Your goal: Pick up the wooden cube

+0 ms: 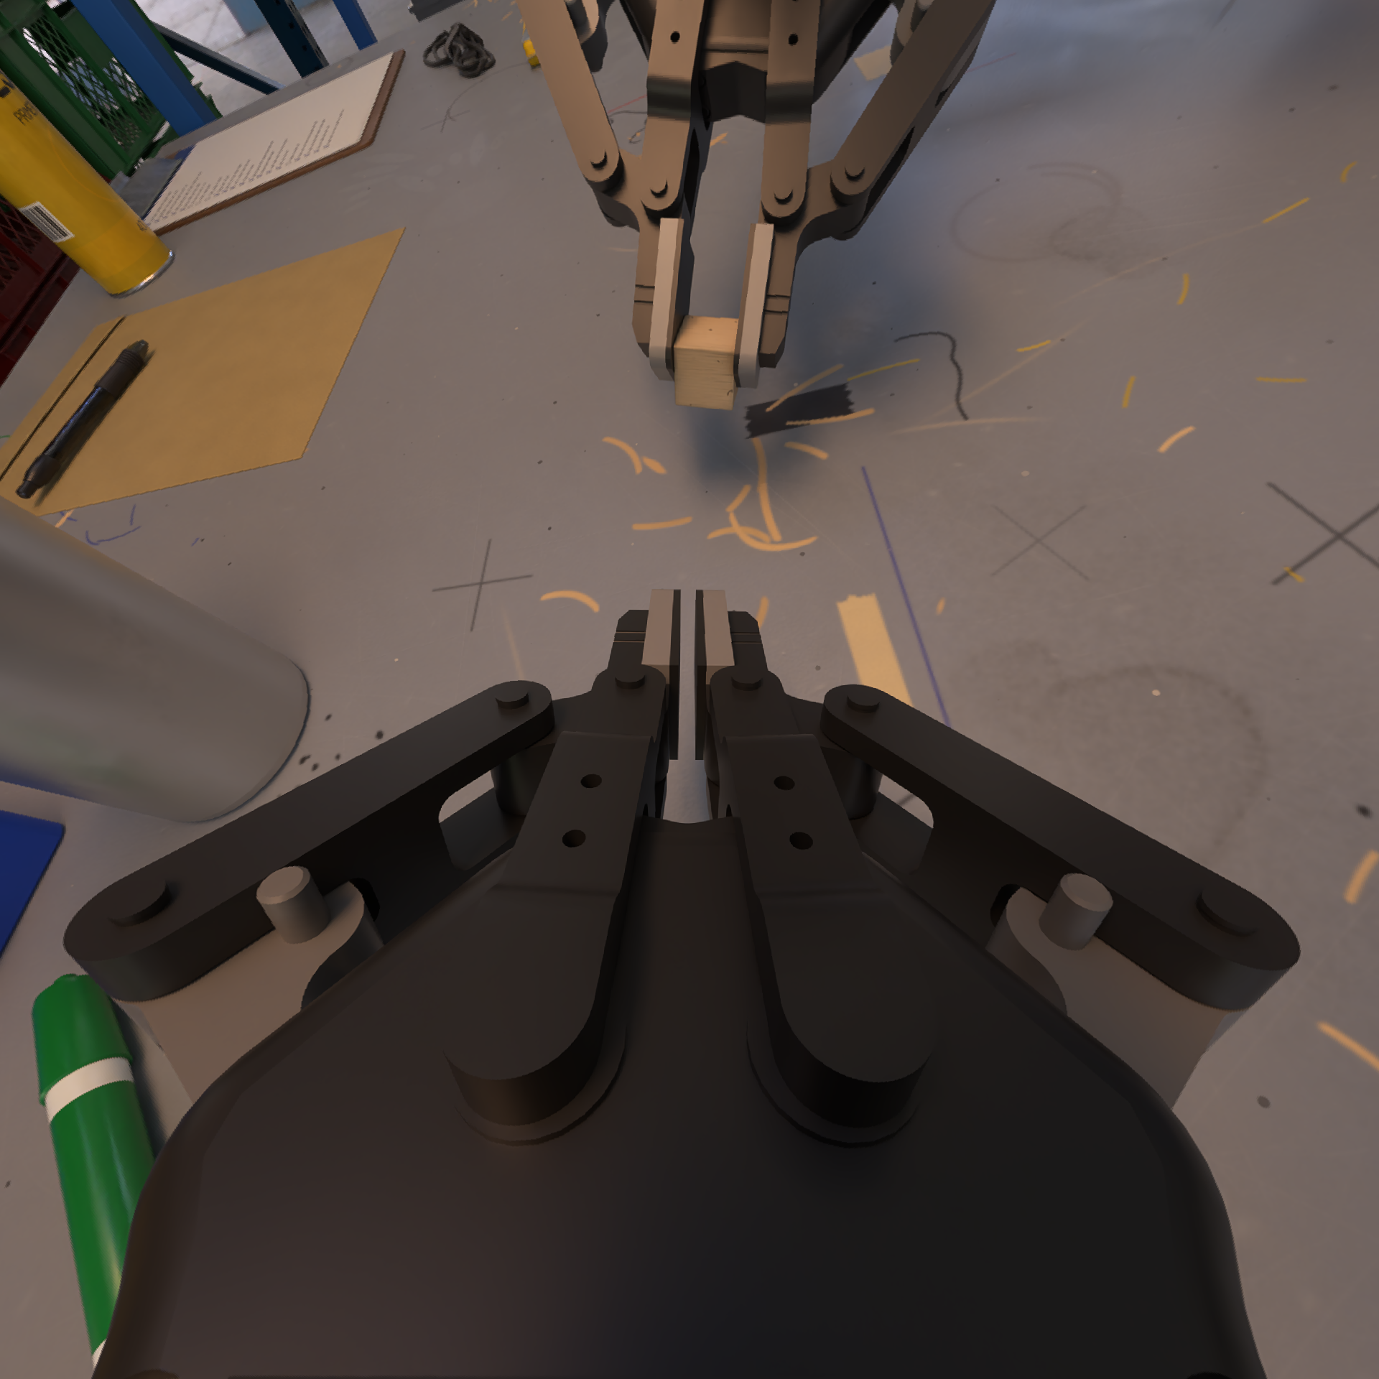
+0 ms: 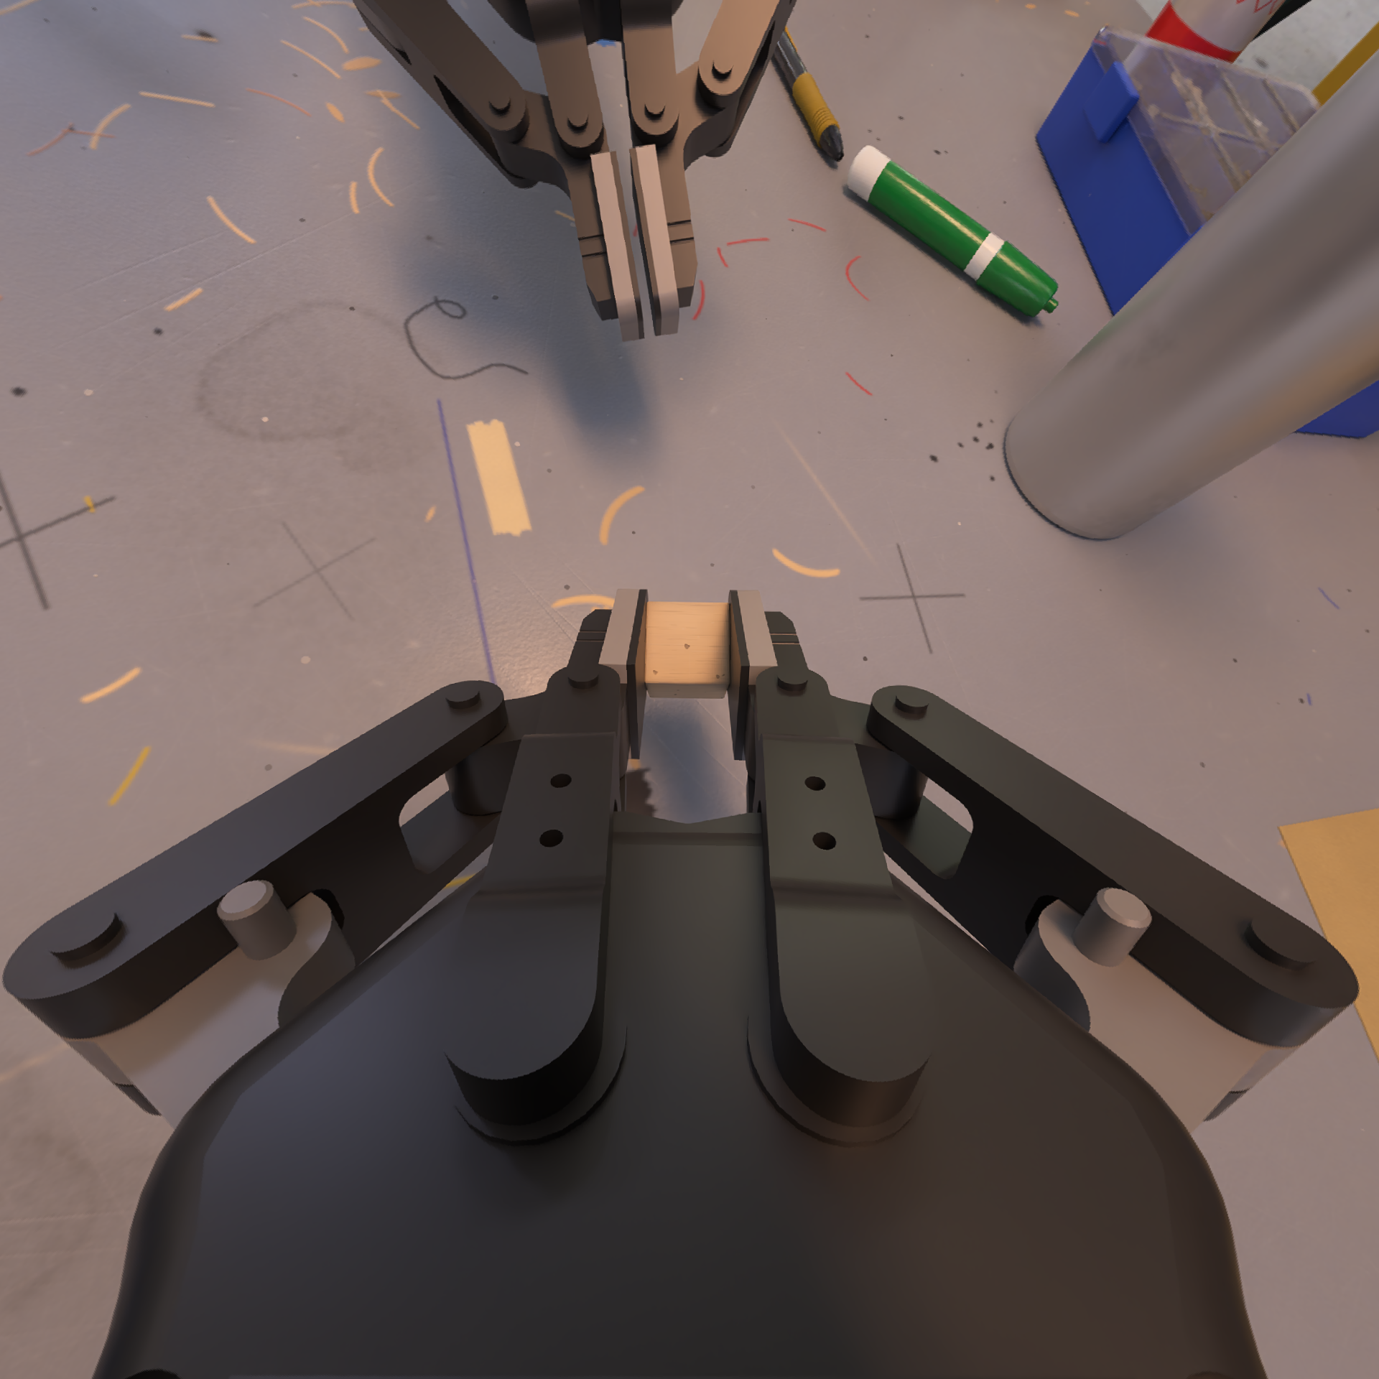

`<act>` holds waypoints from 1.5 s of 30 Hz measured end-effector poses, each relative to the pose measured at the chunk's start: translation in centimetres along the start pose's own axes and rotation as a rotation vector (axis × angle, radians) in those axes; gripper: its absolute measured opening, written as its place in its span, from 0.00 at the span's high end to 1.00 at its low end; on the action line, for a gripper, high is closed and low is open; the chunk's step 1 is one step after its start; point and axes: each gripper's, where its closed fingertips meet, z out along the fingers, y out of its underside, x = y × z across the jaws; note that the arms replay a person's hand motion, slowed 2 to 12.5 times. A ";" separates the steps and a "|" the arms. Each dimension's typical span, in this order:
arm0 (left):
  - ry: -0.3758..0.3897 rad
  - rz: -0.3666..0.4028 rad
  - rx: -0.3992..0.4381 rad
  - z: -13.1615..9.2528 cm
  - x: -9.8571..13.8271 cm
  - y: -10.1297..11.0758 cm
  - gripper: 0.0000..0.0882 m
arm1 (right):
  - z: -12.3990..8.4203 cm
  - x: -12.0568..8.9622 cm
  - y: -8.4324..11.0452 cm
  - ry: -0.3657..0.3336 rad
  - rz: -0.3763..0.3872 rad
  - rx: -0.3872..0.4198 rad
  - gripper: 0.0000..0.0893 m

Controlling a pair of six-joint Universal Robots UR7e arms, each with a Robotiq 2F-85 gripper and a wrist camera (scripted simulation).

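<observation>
The wooden cube (image 2: 685, 651) is small and pale, and sits clamped between the pads of my right gripper (image 2: 686, 634), which is shut on it. In the left wrist view the same cube (image 1: 706, 361) hangs between the right gripper's fingers (image 1: 706, 351), lifted a little above the grey table, with its shadow below. My left gripper (image 1: 688, 627) is shut and empty, with only a thin slit between its pads. It also shows in the right wrist view (image 2: 646, 313), opposite the cube and hovering above the table.
A grey metal cylinder (image 1: 134, 671) (image 2: 1194, 373) stands close by. A green marker (image 2: 955, 231) (image 1: 86, 1134), a blue box (image 2: 1149, 172), a yellow pen (image 2: 810, 104), a brown cardboard sheet (image 1: 216, 373) with a black pen (image 1: 82, 418), a clipboard (image 1: 276, 142) and a yellow can (image 1: 67, 194) lie around the table.
</observation>
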 end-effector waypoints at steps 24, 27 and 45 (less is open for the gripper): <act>0.082 -0.096 0.141 -0.5 0.5 -2.2 0.96 | -0.5 -0.6 -1.3 -0.075 0.001 0.055 0.79; 0.083 -0.093 0.139 -0.4 0.6 -2.3 0.96 | -0.3 -0.8 -1.5 -0.079 -0.001 0.058 0.79; 0.088 -0.087 0.133 -0.6 0.7 -2.2 0.96 | -0.8 -0.9 -2.3 -0.080 -0.029 0.076 0.79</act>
